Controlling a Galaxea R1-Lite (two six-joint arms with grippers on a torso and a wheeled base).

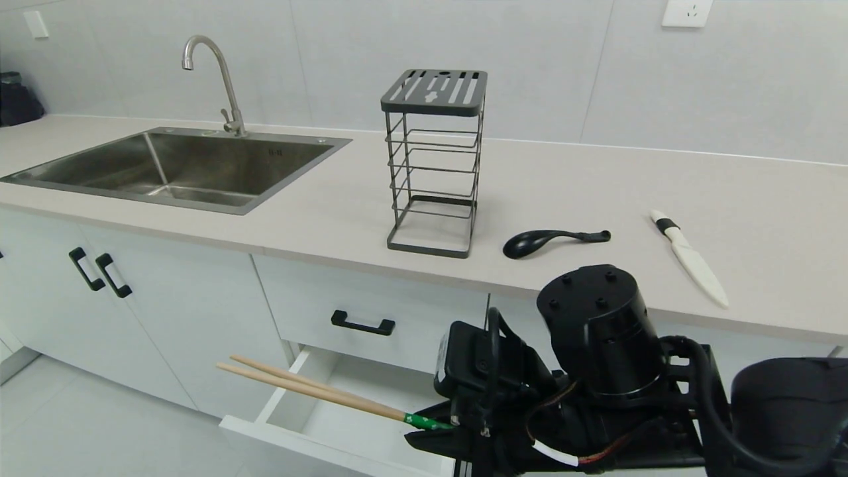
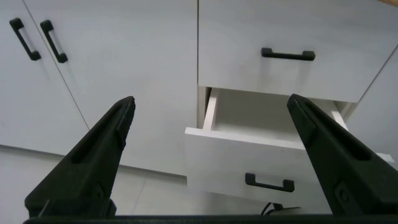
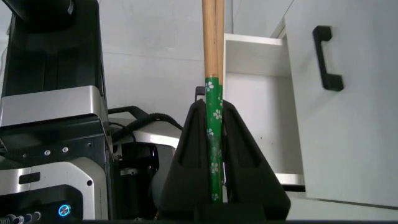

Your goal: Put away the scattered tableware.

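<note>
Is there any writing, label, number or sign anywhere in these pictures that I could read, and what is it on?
No text can be read here.
On the stainless steel sink: a small dark mark on its inner back wall, too small to read.
On the wooden chopsticks, green band: white flower pattern, no letters.

No word, number or sign can be read anywhere. A small dark mark on the inner back wall of the sink (image 1: 218, 156) is too small to make out. The green band on the chopsticks (image 3: 212, 93) bears a white flower pattern, not letters.
</note>
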